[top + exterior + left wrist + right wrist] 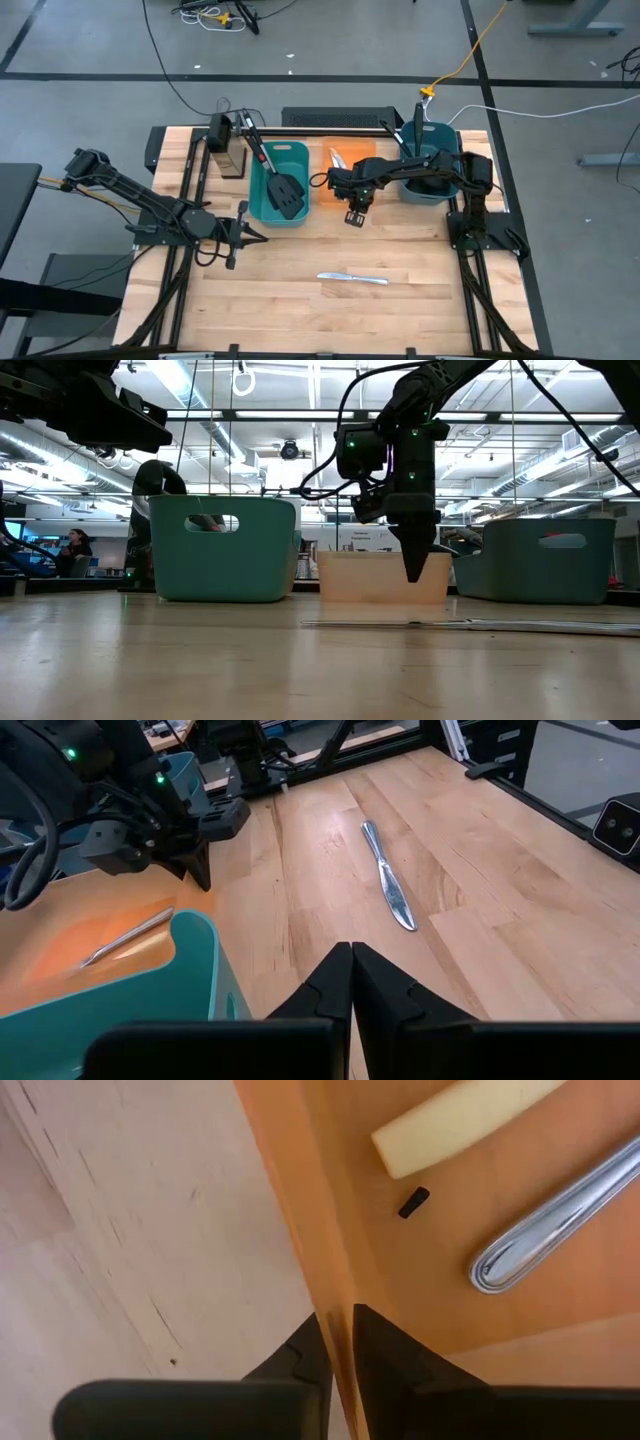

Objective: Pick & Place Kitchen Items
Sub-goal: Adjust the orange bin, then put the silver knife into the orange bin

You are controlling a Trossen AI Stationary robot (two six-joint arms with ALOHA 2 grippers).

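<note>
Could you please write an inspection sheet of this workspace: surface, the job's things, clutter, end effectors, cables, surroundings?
Surface: wooden table, mostly bare at the front.
Job's things: silver knife lying on the table; black spatula in the left teal bin; a utensil handle and yellowish stick in the orange bin.
Clutter: dark box at the back left.
End effectors: left end effector shut, over the table; right end effector straddling the orange bin's front wall.
Cables: several on the floor behind the table.
Surroundings: person seated far off.
</note>
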